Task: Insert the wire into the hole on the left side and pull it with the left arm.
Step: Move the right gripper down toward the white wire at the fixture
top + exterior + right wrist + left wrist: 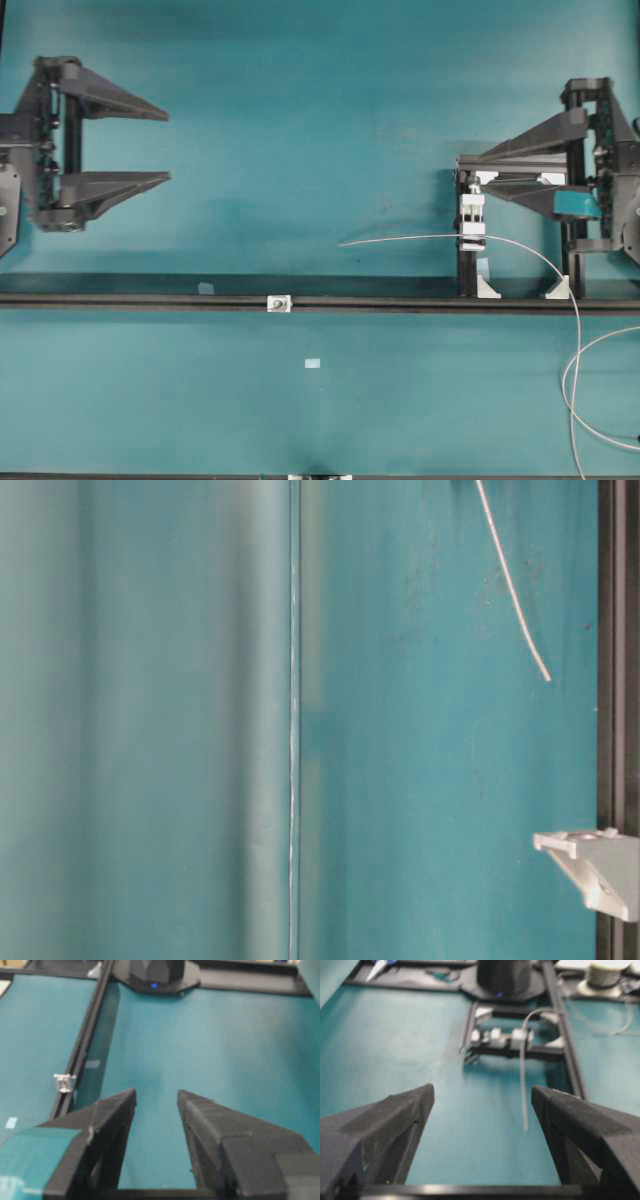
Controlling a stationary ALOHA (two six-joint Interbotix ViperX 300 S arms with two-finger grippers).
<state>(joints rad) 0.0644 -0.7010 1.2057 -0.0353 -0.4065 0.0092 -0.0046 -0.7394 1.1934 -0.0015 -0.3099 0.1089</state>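
Teal mat, black rail [120, 298]. Your wire [400, 239]: thin, grey, stiff tip lying level, pointing toward left gripper [167, 146], clamped in white holder [471, 215]. Both grippers' jaws apart, empty; right gripper [472, 172] beside the holder.

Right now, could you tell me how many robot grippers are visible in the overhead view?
2. The left gripper sits open at the upper left; the right gripper sits open at the upper right, just above the wire.

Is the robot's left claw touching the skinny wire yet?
Apart. In the overhead view the left gripper hangs open at the far left, and bare teal mat lies between it and the tip of the wire.
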